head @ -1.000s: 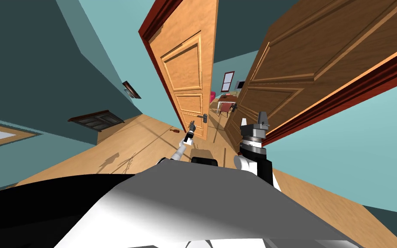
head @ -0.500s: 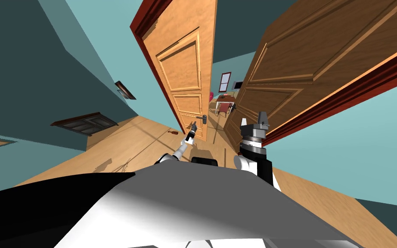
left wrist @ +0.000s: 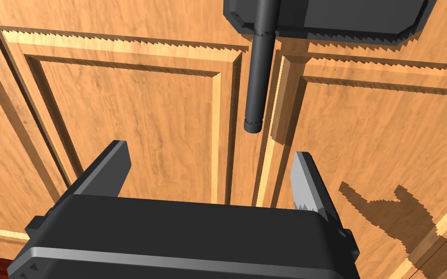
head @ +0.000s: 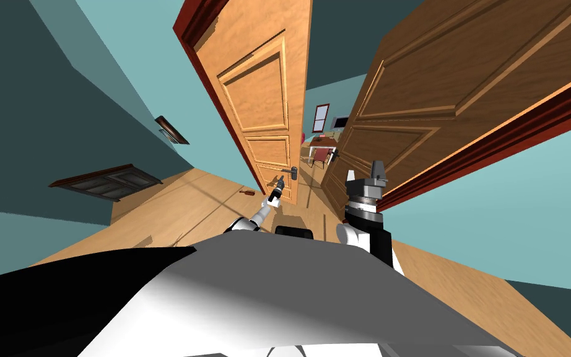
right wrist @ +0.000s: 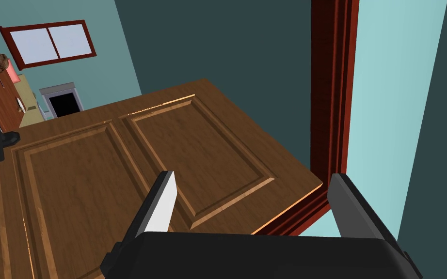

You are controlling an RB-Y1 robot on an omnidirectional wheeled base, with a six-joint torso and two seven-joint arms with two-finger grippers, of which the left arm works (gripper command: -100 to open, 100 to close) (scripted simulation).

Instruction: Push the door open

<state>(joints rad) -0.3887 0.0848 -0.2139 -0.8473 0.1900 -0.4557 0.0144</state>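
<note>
1. The light wooden door [head: 265,111] stands ahead on my left, partly open, with a gap between its edge and the dark brown door [head: 439,93] on my right.
2. My left end effector [left wrist: 209,151] faces the door panel just under the dark handle [left wrist: 256,72], with its fingers apart and nothing between them. I cannot tell whether it touches the door.
3. My right end effector [head: 365,171] is also spread and empty, and it sits close to the dark brown door.
4. Risk: if I push forward, a spread finger may snag the handle or catch in the panel moulding. The push would then skid instead of swinging the door.
5. Risk: if my base advances, the right arm may knock the brown door.
6. Compared with a second ago, the left wall has slid outward in the head view, which I take as my own move. The light door's face looks broader, and the left end effector sits nearer the handle.
</note>
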